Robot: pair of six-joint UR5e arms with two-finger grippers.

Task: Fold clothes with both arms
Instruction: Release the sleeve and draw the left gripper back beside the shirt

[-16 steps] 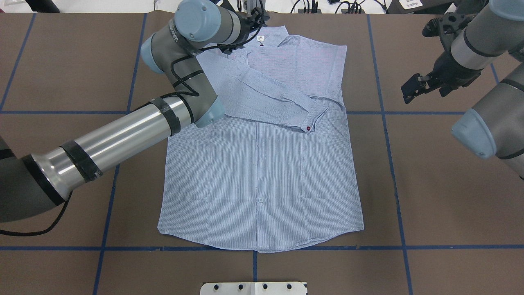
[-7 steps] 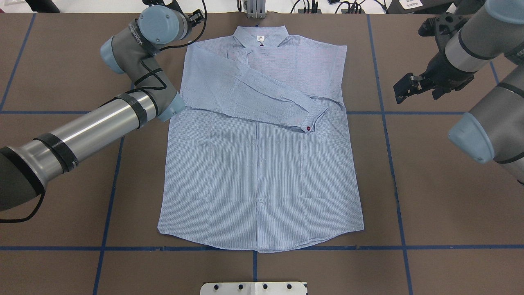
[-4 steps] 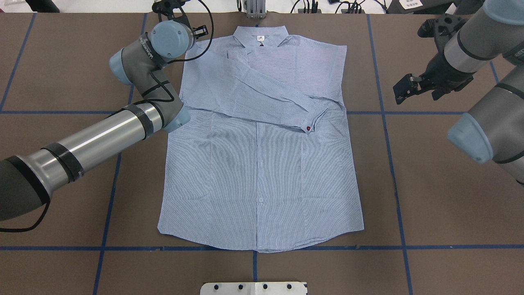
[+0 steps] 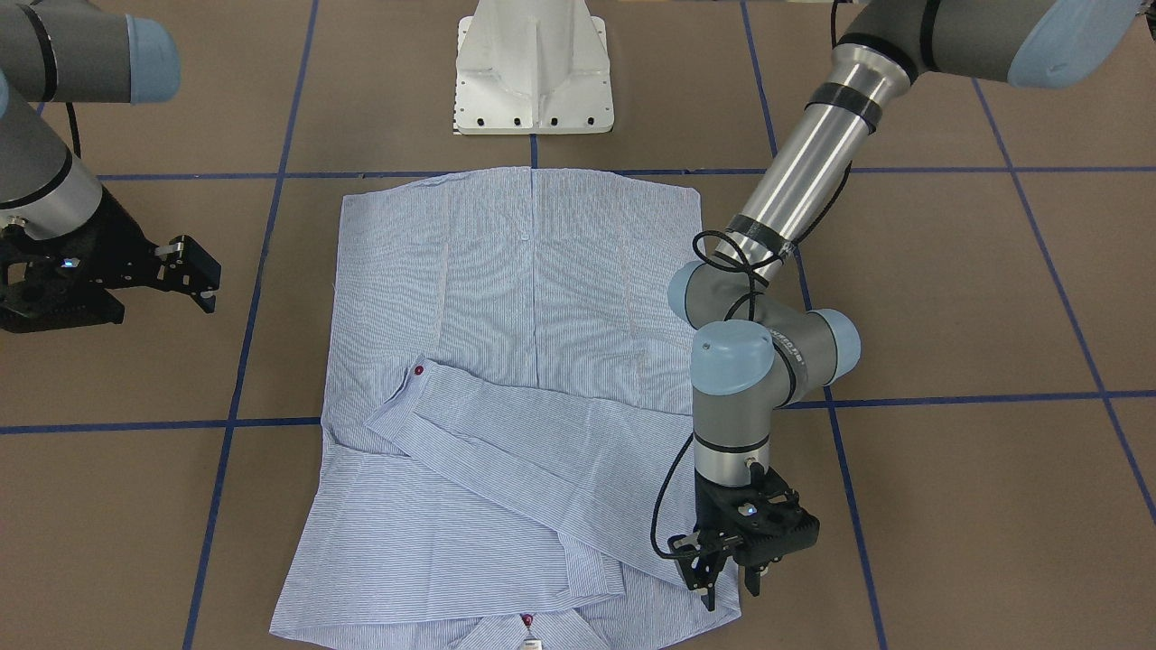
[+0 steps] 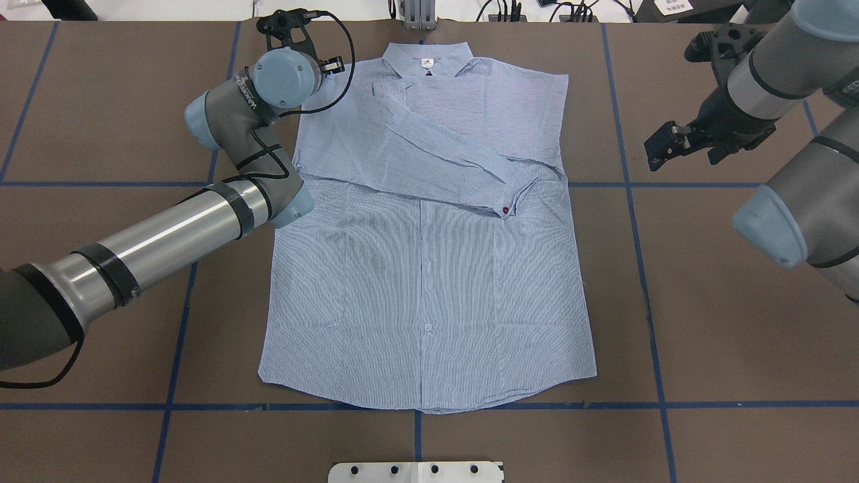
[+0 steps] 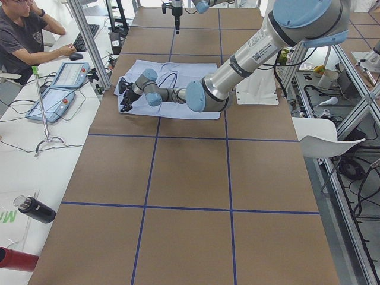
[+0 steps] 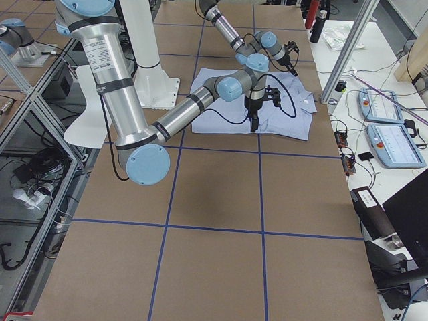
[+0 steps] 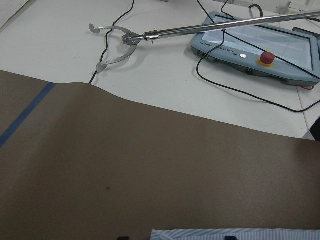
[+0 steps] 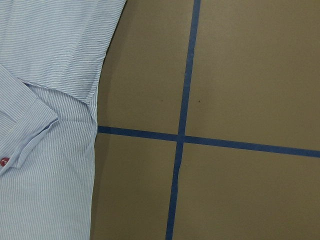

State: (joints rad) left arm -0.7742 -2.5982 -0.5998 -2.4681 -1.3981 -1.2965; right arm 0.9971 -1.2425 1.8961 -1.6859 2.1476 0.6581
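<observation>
Hanging above the shirt's [image 5: 429, 295] shoulder corner, the left gripper [image 4: 731, 591] had its fingers spread; the right gripper [image 5: 654, 149] hovered well beside the shirt, fingers likewise apart.

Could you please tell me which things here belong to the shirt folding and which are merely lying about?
For the job: striped shirt, left gripper, right gripper.
Just lying about: teach pendant, dark bottle, metal rod, white pedestal base.
</observation>
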